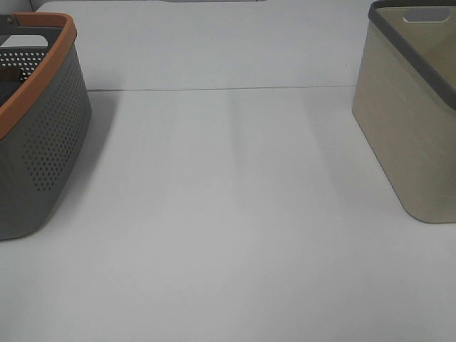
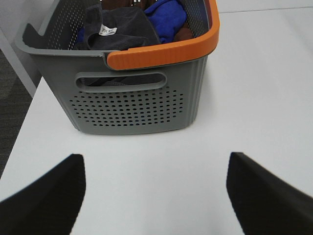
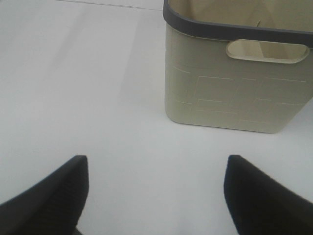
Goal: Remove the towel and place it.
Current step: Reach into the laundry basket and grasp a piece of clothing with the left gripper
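The dark charcoal towel (image 2: pixel 120 30) lies on top of the clothes in the grey perforated basket with an orange rim (image 2: pixel 132 105), its small white label (image 2: pixel 106 31) showing. That basket stands at the left edge of the high view (image 1: pixel 43 142); the towel does not show there. My left gripper (image 2: pixel 155 196) is open and empty, over the table in front of the basket's handle side. My right gripper (image 3: pixel 155 196) is open and empty, over the table short of the beige basket (image 3: pixel 234 93). Neither gripper shows in the high view.
A blue cloth (image 2: pixel 166 17) and a brown one lie in the grey basket beside the towel. The beige basket with a dark grey rim (image 1: pixel 410 135) stands at the right of the white table (image 1: pixel 228 214). The table's left edge drops to dark floor (image 2: pixel 10 98).
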You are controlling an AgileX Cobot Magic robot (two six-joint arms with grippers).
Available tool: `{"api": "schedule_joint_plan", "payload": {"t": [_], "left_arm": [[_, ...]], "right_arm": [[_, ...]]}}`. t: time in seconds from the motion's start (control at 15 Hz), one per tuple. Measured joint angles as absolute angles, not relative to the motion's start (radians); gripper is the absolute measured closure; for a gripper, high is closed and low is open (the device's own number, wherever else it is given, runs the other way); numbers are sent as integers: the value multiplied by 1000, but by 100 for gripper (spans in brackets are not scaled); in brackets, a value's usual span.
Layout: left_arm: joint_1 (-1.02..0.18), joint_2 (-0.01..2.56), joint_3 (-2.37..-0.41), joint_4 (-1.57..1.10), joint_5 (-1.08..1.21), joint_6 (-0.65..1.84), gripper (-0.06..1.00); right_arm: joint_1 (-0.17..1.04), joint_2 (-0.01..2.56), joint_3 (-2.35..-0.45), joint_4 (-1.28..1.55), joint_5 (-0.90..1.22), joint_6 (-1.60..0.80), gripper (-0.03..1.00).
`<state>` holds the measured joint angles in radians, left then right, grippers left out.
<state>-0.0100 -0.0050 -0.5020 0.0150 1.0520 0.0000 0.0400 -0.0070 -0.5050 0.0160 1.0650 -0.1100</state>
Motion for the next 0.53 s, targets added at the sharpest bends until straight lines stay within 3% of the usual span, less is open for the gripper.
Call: {"api": "schedule_joint_plan", "payload": {"t": [0.53], "left_arm": [[-10, -5, -502, 15, 1052, 0, 19]], "right_arm": [[40, -7, -505, 16, 1065, -110, 24]]}}
